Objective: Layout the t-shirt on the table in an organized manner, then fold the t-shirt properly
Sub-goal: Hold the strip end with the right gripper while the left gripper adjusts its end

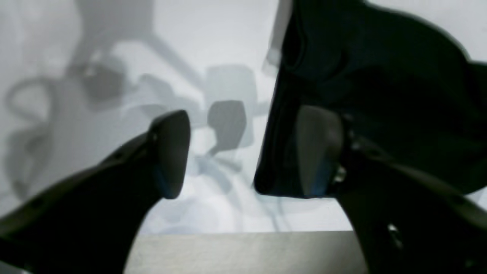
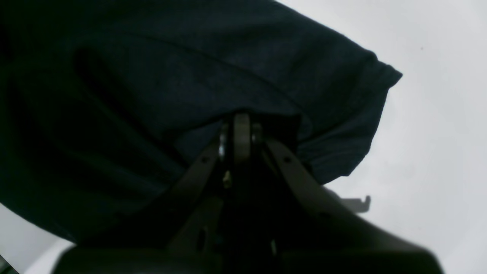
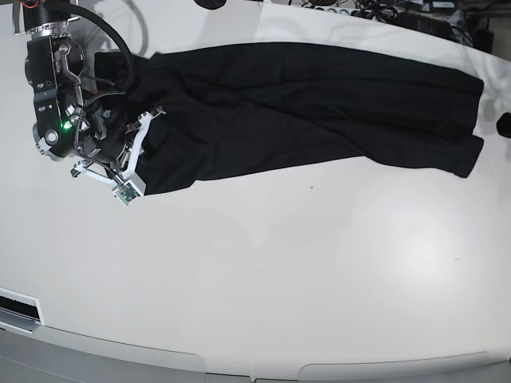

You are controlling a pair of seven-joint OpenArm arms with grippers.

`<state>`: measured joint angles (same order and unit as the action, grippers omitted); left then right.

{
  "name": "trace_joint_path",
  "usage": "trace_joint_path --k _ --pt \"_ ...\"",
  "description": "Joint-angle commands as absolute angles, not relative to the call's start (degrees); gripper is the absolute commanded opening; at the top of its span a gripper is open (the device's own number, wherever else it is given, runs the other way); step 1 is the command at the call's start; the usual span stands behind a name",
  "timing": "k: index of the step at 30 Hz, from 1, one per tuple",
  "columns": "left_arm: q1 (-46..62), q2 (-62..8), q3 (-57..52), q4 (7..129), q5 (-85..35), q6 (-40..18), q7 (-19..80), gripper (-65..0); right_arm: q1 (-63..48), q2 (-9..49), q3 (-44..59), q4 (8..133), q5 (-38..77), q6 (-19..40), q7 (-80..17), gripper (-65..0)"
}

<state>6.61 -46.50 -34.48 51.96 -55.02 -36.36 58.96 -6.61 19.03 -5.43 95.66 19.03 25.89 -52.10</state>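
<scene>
The black t-shirt lies stretched from left to right along the far half of the white table, with wrinkles and folded layers. My right gripper sits at the shirt's left end. In the right wrist view it is shut on a bunched fold of the t-shirt. My left gripper is open above the table. An end of the t-shirt lies behind its right finger, with the cloth's edge just inside the gap. In the base view only a dark tip of the left arm shows, beside the shirt's right end.
Cables and power strips crowd the table's far right corner. The right arm's body and hose stand over the table's left side. A grey strip runs below the table's edge in the left wrist view.
</scene>
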Motion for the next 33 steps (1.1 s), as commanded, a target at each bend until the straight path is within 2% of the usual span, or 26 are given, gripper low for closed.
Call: trace_joint_path --k 1,3,7,21,27,33 --pt "6.2 -48.4 -35.0 51.9 -55.6 -37.9 58.9 -20.0 -5.8 19.5 -5.1 96.5 19.5 25.9 -51.6 -65.0" --pt "7.2 -48.4 -34.9 51.2 -57.1 -40.0 59.8 -20.0 -5.9 19.5 -5.1 96.5 19.5 26.0 -51.6 -65.0" --pt "9.9 -48.4 -34.9 51.2 -60.7 -40.0 60.5 -20.1 -5.8 19.5 -5.1 96.5 19.5 25.9 -51.6 -65.0" --pt "10.0 -41.9 -34.9 51.2 -59.7 -40.0 57.2 -20.1 -5.7 19.5 -5.1 96.5 19.5 25.9 -51.6 -65.0" --pt "10.0 -40.6 -34.9 51.2 -50.1 -40.0 48.8 -20.1 -5.7 19.5 -5.1 96.5 19.5 26.0 -51.6 -65.0" --pt "9.0 -40.6 -34.9 51.2 -49.8 -39.4 47.0 -20.1 -5.7 19.5 -5.1 96.5 19.7 25.9 -51.6 -65.0"
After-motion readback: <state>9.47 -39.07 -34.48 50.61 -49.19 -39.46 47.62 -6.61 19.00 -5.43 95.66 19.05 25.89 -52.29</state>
